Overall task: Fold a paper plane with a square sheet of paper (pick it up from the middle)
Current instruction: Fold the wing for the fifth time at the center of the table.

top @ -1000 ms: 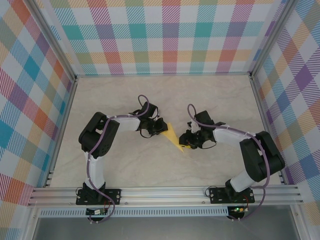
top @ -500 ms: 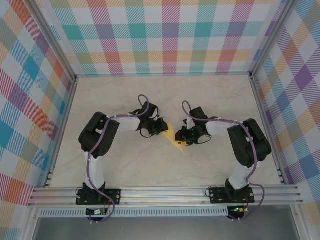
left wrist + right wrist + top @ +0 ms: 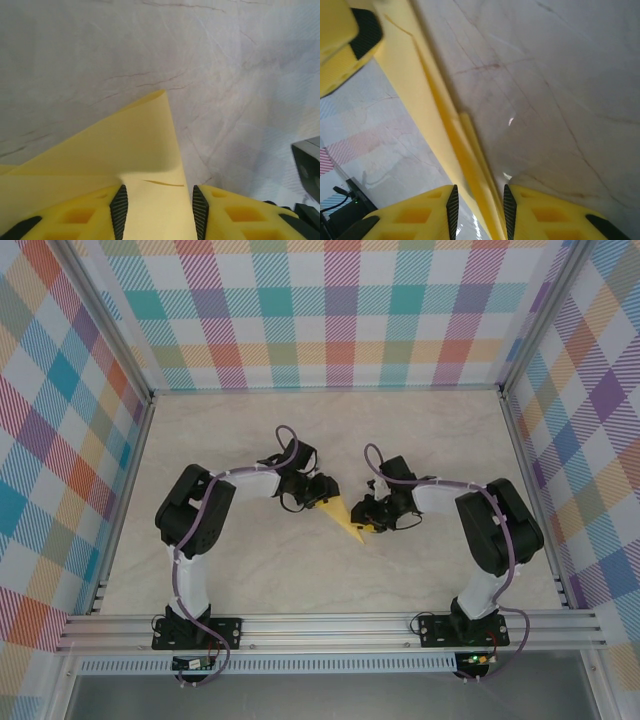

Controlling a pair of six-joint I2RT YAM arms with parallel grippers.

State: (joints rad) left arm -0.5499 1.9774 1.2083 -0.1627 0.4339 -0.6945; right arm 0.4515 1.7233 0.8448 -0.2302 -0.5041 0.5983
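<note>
At the near edge of the worktop (image 3: 250,575) the two arms are bolted to a rail (image 3: 330,625). The left arm (image 3: 190,525) and the right arm (image 3: 497,530) both reach in toward the middle.

The nearer of the working ends is the right gripper (image 3: 370,523). It sits at the near tip of the yellow paper (image 3: 346,517), a narrow pointed wedge near the middle of the worktop, well away from every corner. In the right wrist view its pads (image 3: 453,202) stand a little apart astride the paper's folded edge. Whether they actually nip it I cannot tell.

A touch farther back, the left gripper (image 3: 322,496) is at the paper's wide end. Its jaws are spread, and the sheet runs between the fingers (image 3: 75,215) (the gap is far wider than a sheet is thick). Beyond that the worktop runs on to its far edge and the checked walls (image 3: 340,310).

Compared with a second ago, the right arm has folded in, so its bulky elbow is now closer to the middle. The left gripper has hardly moved. The paper lies much where it was.

By count there are two arms, two grippers and one piece of paper.
</note>
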